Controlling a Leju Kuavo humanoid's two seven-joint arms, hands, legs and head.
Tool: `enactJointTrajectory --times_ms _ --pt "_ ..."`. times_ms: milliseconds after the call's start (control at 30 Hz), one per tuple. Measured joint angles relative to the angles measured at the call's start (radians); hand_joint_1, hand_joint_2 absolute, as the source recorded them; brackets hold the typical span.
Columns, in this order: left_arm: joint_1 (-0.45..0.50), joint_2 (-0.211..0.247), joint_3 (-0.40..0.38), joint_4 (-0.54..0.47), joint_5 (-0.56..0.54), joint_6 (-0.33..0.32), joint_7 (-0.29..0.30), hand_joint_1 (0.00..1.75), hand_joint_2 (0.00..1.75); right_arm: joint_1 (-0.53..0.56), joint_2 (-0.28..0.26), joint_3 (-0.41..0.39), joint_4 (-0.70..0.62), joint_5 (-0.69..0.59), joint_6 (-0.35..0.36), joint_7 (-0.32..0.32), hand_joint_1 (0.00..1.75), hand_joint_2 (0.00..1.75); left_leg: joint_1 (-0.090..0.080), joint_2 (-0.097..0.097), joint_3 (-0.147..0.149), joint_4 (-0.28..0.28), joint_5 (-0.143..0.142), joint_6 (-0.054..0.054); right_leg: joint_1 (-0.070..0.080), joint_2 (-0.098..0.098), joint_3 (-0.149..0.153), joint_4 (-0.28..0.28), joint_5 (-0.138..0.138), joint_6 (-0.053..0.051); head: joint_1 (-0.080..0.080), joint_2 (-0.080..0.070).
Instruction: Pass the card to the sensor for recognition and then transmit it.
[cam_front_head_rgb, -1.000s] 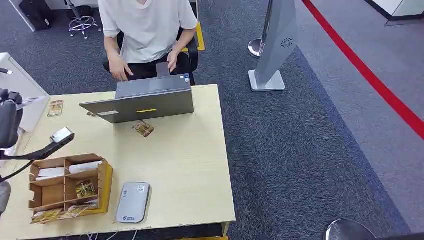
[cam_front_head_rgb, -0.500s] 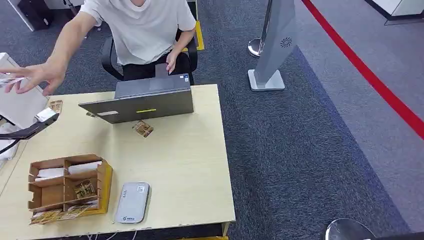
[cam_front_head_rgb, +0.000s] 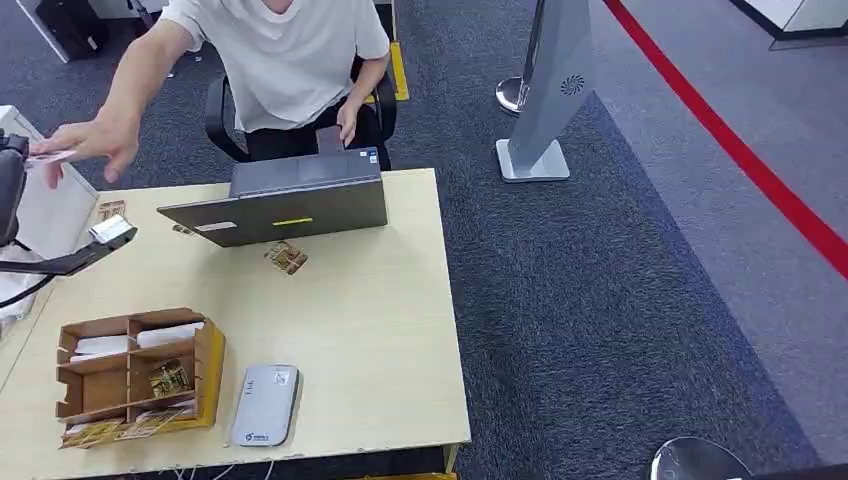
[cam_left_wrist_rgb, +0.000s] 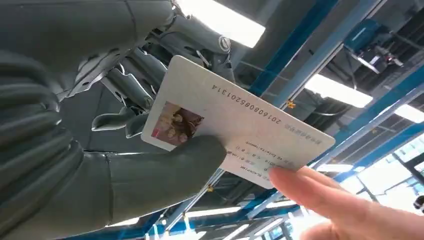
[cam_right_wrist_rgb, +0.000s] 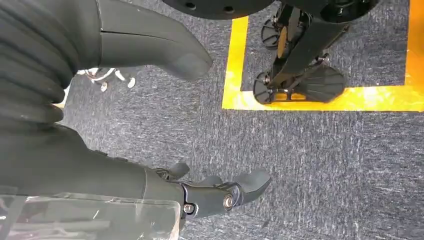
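One card (cam_left_wrist_rgb: 235, 127) sits pinched in the robot's left hand (cam_left_wrist_rgb: 100, 150), raised beside the table (cam_front_head_rgb: 350, 300), as a person's hand (cam_front_head_rgb: 95, 140) reaches it; handover under way, release likely next

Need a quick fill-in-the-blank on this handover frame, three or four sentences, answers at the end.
1. The left hand holds a white ____ with a printed number and a small photo.
2. A person's hand reaches toward it from behind the open ____ on the table.
3. The right hand hangs over grey ____ with a yellow line.
4. The grey sensor pad lies beside the wooden ____.

Answers: card; laptop; carpet; organizer
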Motion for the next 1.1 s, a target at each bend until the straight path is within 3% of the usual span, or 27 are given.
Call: enactJointTrajectory --times_ms 167,467,633,767,1100 --pt "0.002 -0.031 0.000 -0.024 0.000 -0.031 -0.053 0.00 1.75 -0.001 0.000 0.001 0.003 0.000 0.000 -0.007 0.00 1.75 0.000 -0.001 0.000 0.000 0.000 0.000 0.000 -0.001 0.000 0.000 0.000 0.000 0.000 0.000" --pt "0.071 -0.146 -0.004 -0.114 0.000 -0.039 -0.101 0.00 1.75 0.002 -0.001 0.002 0.004 -0.013 0.002 0.009 0.00 1.75 -0.001 0.000 0.000 0.000 0.000 0.000 -0.001 0.000 0.000 -0.001 0.000 0.000 -0.001 0.000" --pt "0.135 -0.203 -0.098 -0.202 0.000 -0.064 -0.103 0.00 1.75 0.007 -0.001 0.002 0.004 -0.019 0.008 0.026 0.00 1.75 -0.001 0.000 -0.001 0.000 -0.001 0.000 -0.001 0.000 0.000 -0.001 0.000 0.000 0.000 0.000" --pt "0.162 -0.222 -0.148 -0.244 0.000 -0.069 -0.099 0.00 1.75 0.013 0.000 0.002 0.003 -0.019 0.009 0.031 0.00 1.75 -0.001 0.000 -0.001 0.000 -0.001 0.001 -0.001 0.000 0.000 -0.001 0.000 0.000 0.000 0.000" --pt "0.168 -0.234 -0.172 -0.271 0.000 -0.069 -0.098 0.00 1.75 0.016 -0.001 0.002 0.002 -0.019 0.010 0.032 0.00 1.75 -0.001 0.000 0.000 0.000 0.000 0.000 -0.001 0.000 0.000 0.000 0.000 0.000 0.000 0.000"
